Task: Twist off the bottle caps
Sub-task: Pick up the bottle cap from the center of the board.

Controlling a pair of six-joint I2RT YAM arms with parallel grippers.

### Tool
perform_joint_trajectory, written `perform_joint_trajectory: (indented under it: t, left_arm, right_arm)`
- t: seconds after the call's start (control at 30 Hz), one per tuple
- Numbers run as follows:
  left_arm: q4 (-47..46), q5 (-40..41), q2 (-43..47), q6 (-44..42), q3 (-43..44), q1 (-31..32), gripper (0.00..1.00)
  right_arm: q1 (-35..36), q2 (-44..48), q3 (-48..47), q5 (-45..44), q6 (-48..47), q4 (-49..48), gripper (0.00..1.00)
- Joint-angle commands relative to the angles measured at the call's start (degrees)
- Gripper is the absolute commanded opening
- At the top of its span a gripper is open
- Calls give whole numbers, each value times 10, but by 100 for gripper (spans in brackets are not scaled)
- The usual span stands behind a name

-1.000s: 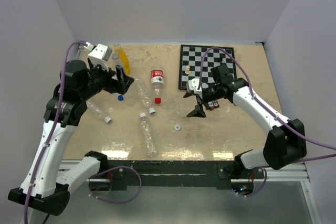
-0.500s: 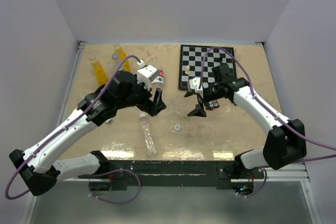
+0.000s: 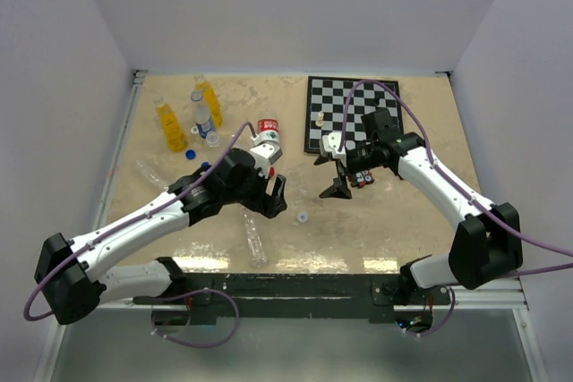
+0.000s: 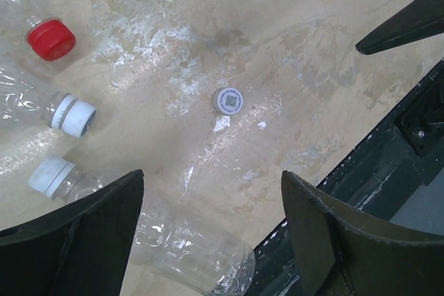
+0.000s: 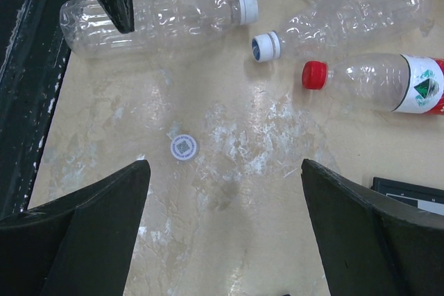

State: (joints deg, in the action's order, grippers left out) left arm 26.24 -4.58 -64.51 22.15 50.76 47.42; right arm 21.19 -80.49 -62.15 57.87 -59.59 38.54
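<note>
1. While one white bottle cap (image 4: 229, 100) lies loose on the table (image 4: 312, 46), the left jaws hang near it, spread wide and holding nothing.
2. Right jaws, equally wide and empty, hover at the cap's other side.
3. Three clear bottles (image 5: 159, 19) lie sideways close by, wearing a red cap (image 4: 50, 38), a white cap (image 5: 246, 7) and a blue-topped cap (image 5: 266, 46).
4. Two orange-yellow bottles (image 3: 166, 123) and a blue-labelled bottle (image 3: 204, 120) stand upright far left, two blue caps (image 3: 190, 155) near them.
</note>
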Motion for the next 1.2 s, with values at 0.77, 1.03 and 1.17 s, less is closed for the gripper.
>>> perform_joint_trajectory:
  t: [0.77, 1.03, 1.17]
  left_arm:
    - [-127, 2, -84, 36, -56, 23, 83]
    - [-132, 6, -108, 36, -56, 33, 82]
    - [-133, 8, -120, 37, -55, 37, 82]
  right_arm:
    - [-3, 7, -14, -3, 4, -11, 94]
    - [-3, 7, -14, -3, 4, -13, 94]
    - [-3, 7, -14, -4, 4, -13, 94]
